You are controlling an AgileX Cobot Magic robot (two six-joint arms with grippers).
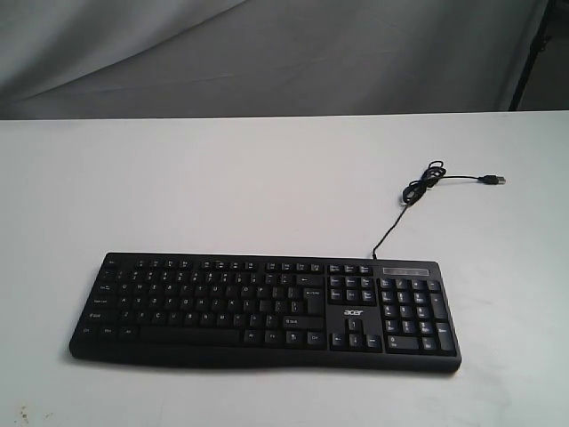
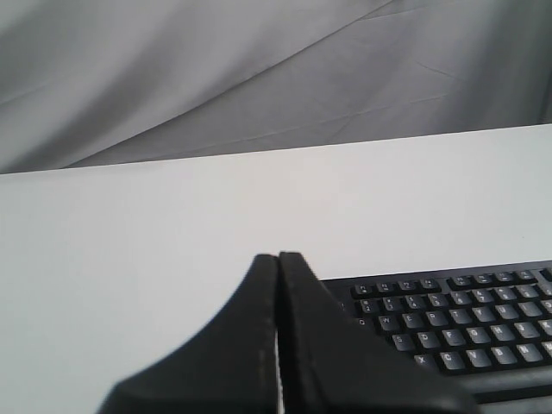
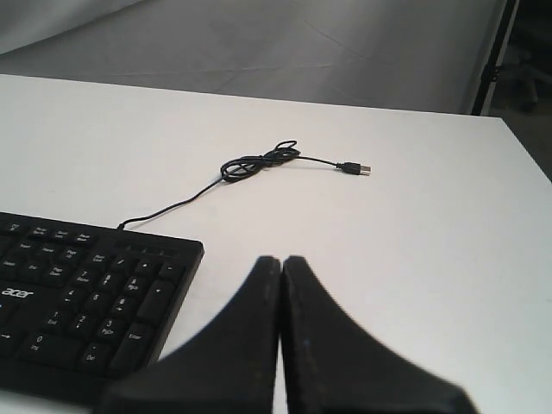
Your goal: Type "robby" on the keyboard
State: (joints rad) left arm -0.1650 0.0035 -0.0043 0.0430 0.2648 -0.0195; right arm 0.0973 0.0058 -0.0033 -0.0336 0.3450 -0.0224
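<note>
Acer keyboard (image 1: 267,307) lies flat on the white bench (image 1: 267,178). Left tool (image 2: 278,259) and right tool (image 3: 281,260) are both pinched closed, empty, near either end. For R: closed tip, straight down, one key only.

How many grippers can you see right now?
2: left gripper, shut, near the keyboard's letter end; right gripper, shut, near its number pad. Neither shows in the exterior view.
</note>
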